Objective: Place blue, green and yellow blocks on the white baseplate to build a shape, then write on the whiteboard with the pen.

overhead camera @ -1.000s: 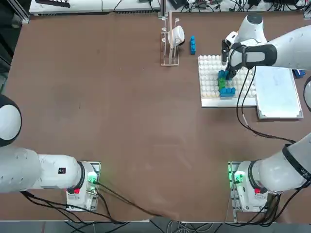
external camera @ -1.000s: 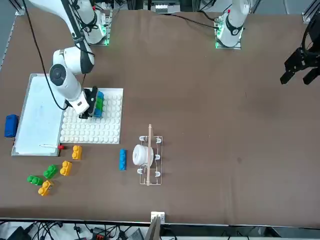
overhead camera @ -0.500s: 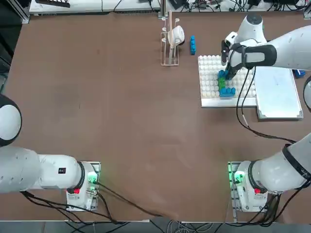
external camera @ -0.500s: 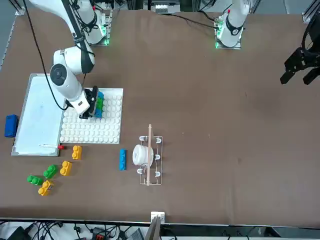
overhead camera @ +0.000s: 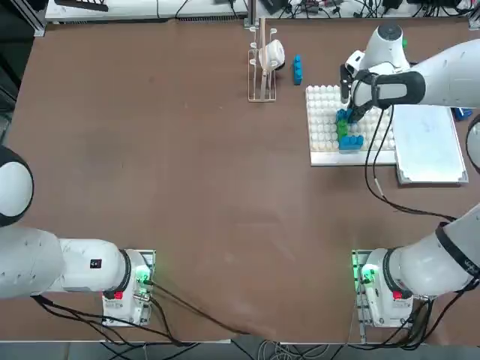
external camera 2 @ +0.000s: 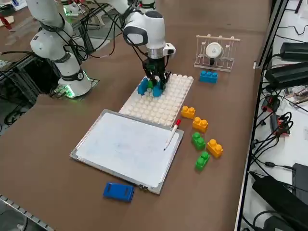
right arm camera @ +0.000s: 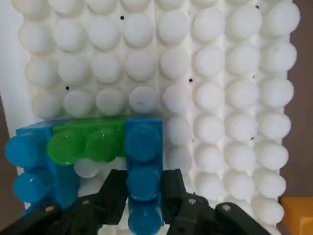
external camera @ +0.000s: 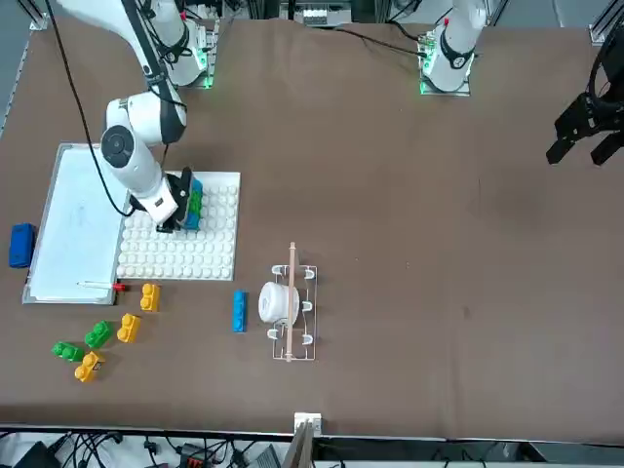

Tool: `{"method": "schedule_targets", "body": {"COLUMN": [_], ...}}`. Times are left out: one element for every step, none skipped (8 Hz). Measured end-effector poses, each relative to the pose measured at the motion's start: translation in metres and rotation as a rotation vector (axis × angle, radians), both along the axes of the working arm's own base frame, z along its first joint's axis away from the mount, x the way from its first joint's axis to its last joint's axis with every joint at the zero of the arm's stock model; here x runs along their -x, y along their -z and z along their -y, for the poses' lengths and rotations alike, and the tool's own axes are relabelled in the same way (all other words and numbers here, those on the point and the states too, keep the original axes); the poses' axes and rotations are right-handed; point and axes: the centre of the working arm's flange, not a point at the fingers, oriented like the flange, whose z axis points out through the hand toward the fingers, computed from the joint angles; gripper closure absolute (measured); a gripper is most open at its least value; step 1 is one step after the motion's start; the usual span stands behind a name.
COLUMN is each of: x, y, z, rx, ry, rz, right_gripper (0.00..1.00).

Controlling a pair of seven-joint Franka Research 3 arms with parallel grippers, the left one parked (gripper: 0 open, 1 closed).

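On the studded white baseplate [external camera 2: 154,108], a shape of blue and green bricks is seen, its green block [right arm camera: 88,139] set between blue ones. The blue block [right arm camera: 143,171] at 1 end of the green is gripped by the right gripper [right arm camera: 144,198]; its fingers are parted only by the brick's width, 1 against each side. The whiteboard [external camera 2: 127,149] is placed just beside the baseplate, with the pen [external camera 2: 171,137] laid across its edge, red end outward. Faint marks are seen on the whiteboard, but no words can be read. Near both, 3 yellow blocks [external camera 2: 199,124] and 2 green blocks [external camera 2: 198,140] are scattered; a small dark marking, unreadable, is borne by 1 yellow. Farther out are found a loose blue block [external camera 2: 208,76], a wire rack [external camera 2: 227,59] with a white roll [external camera 2: 213,50], and a blue eraser [external camera 2: 118,191].
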Motion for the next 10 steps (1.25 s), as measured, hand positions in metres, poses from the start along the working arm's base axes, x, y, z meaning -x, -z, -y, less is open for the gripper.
{"method": "schedule_targets", "body": {"x": [0.0000,0.0001,0.0000,0.0000,-0.0002,-0.0004,-0.0004,-0.0001,0.0003,0.0007], "y": [0.0006,0.0015,0.0019,0.0024,0.0035,0.0048,0.0072,0.0099,0.0099,0.0100], "z": [0.0000,-0.0003,-0.0003,-0.0003,-0.0005,-0.0004,0.0006,0.0016,0.0017,0.0018], "rx": [0.001,0.001,0.001,0.001,0.000,0.000,0.000,0.000,-0.001,-0.001], "ry": [-0.003,-0.005,-0.006,-0.006,-0.007,-0.009,-0.011,-0.013,-0.014,-0.014], "rz": [-0.001,-0.001,-0.001,0.000,0.001,0.002,0.002,0.002,0.004,0.007], "right_gripper": [0.60,0.60,0.60,0.60,0.60,0.60,0.60,0.60,0.60,0.60]}}
